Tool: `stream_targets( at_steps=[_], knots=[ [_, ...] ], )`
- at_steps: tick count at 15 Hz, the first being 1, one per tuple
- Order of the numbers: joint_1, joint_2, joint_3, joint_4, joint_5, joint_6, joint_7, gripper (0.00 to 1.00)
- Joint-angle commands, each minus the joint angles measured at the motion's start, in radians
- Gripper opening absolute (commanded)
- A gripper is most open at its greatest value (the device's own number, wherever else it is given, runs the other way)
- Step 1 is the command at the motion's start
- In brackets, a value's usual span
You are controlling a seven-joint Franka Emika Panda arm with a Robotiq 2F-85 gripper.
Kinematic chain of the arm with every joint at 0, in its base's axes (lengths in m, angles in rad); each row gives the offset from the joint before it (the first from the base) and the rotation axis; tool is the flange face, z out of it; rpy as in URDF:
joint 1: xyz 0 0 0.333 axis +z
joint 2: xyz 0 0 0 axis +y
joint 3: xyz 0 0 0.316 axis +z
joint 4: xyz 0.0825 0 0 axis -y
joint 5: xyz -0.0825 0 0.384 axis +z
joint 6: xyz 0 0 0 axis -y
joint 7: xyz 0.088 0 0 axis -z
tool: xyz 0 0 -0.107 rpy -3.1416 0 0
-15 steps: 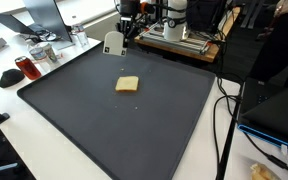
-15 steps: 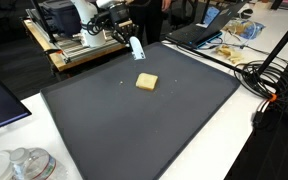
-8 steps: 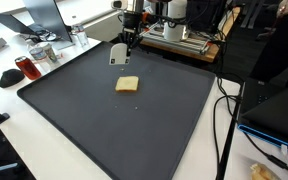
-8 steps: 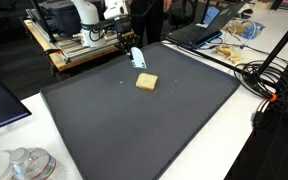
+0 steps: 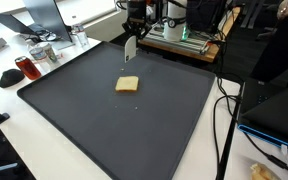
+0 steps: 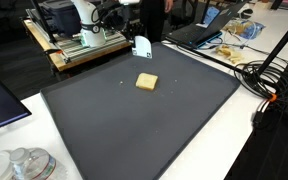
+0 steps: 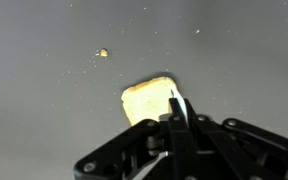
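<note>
A pale yellow slice of bread (image 5: 127, 84) (image 6: 146, 81) lies flat on the big dark mat (image 5: 94, 120) (image 6: 134, 130). My gripper (image 5: 131, 37) (image 6: 135, 36) hangs above the mat's far edge, just behind the slice, and is shut on a thin white flat piece (image 5: 130, 49) (image 6: 141, 45) that points down. In the wrist view the gripper (image 7: 176, 120) comes in from the bottom. The white piece (image 7: 176, 104) shows there edge-on between the jaws, right over the bread (image 7: 146, 102). The piece is above the slice, not touching it.
A small crumb (image 7: 103, 53) (image 6: 121, 81) lies on the mat near the slice. A wooden stand with equipment (image 5: 179, 42) sits behind the mat. A laptop (image 6: 196, 33), cables (image 6: 269, 75), a red cup (image 5: 26, 68) and jars (image 6: 24, 163) ring the mat.
The gripper has carried the white piece sideways along the mat's far edge to a spot behind the bread, and has turned it, so it now shows broad side on in an exterior view.
</note>
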Motion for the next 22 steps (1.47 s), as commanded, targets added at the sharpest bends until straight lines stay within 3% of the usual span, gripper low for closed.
stream_targets(
  at_steps=[1, 4, 8, 17, 22],
  knots=[
    [0.180, 0.017, -0.085, 0.164, -0.159, -0.235, 0.127, 0.01],
    [0.261, 0.081, -0.119, 0.261, -0.246, -0.314, 0.180, 0.01],
    [0.311, 0.162, -0.170, 0.286, -0.310, -0.287, 0.192, 0.01],
    [0.334, 0.350, -0.278, 0.294, -0.302, -0.139, 0.196, 0.01],
    [0.337, 0.427, -0.309, 0.325, -0.286, -0.126, 0.187, 0.01]
  ],
)
